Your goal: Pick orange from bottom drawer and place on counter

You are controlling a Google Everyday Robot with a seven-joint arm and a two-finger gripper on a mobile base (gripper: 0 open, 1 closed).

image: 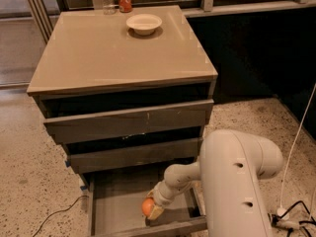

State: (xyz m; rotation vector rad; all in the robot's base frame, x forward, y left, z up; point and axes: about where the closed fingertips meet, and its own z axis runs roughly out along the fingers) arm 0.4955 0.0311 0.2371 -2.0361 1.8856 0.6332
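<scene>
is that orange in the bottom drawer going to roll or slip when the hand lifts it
Probably firm, so the orange should keep its shape in a grasp. Being round and smooth, it could slip or roll across the flat floor of the bottom drawer if nudged. The hand is down in that drawer, right against it.

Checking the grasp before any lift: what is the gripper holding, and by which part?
The gripper, down in the bottom drawer, appears closed on the orange, with its fingers against the fruit's right and lower side.
</scene>
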